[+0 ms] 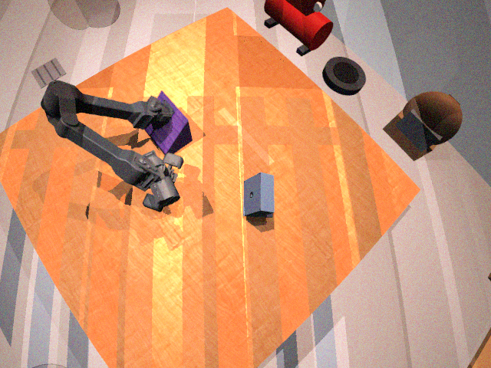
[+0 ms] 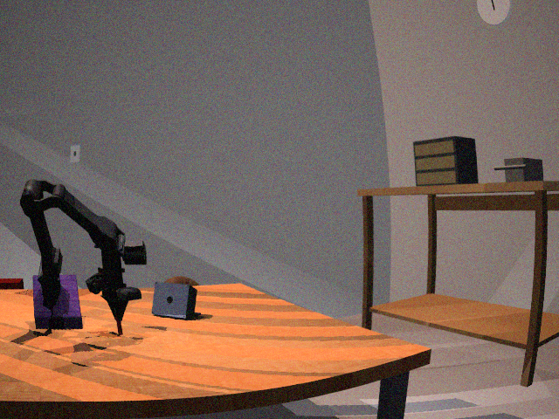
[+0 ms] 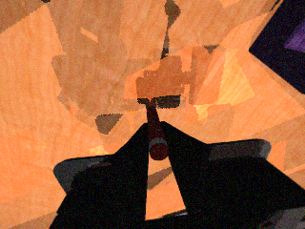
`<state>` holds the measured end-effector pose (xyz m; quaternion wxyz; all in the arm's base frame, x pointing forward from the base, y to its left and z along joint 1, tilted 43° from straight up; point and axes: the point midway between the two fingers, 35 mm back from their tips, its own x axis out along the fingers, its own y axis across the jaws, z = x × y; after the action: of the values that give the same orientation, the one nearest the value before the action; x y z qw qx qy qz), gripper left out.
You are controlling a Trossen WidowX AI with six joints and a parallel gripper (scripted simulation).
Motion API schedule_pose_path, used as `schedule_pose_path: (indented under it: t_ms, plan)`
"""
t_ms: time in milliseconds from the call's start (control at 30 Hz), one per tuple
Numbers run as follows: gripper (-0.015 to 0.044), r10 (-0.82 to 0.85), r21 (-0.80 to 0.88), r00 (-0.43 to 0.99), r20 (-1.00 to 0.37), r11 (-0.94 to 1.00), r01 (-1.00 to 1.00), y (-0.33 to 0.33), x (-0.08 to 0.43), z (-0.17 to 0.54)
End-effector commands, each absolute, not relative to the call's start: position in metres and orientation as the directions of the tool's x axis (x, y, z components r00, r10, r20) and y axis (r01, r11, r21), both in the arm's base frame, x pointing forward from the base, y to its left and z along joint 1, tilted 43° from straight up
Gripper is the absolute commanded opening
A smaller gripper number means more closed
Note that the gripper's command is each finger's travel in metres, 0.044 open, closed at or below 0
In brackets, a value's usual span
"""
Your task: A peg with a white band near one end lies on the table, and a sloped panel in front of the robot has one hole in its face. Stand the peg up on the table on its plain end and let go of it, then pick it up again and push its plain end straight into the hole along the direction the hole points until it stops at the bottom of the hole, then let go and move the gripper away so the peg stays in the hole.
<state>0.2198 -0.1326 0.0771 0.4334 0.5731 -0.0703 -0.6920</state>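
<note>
The dark red peg [image 2: 119,328] [image 3: 158,152] is upright, its pale-banded end up and its plain end down at or very near the table top. The gripper [image 2: 118,317] [image 3: 155,128] points down and is shut on the peg, with a finger on either side of it below the band. In the top view the arm's wrist hides the peg. The blue-grey sloped panel [image 1: 252,182] [image 2: 182,306] stands on the table, apart from the gripper. Its one round dark hole [image 1: 251,194] [image 2: 169,299] shows in its face and has nothing in it.
A purple sloped block [image 1: 179,126] [image 2: 68,293] [image 3: 297,40] stands near the arm's base, behind the gripper in the top view. The arm's lower links rise beside it. A red cylinder [image 1: 295,24], a dark ring [image 1: 329,80] and a brown dome [image 1: 439,109] lie beyond the table edge.
</note>
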Motion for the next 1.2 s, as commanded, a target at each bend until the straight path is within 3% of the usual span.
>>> schedule_pose_path:
  t_ms: [0, 800, 1167]
  plan:
    - [0.0000, -0.681, 0.595, 0.032, -0.732, -0.616, 0.516, -0.132, 0.220, 0.078]
    - [0.0000, -0.675, 0.588, 0.032, -0.737, -0.618, 0.521, -0.075, 0.220, 0.129]
    - [0.0000, -0.608, 0.533, 0.045, -0.793, -0.656, 0.534, -0.071, 0.225, 0.114]
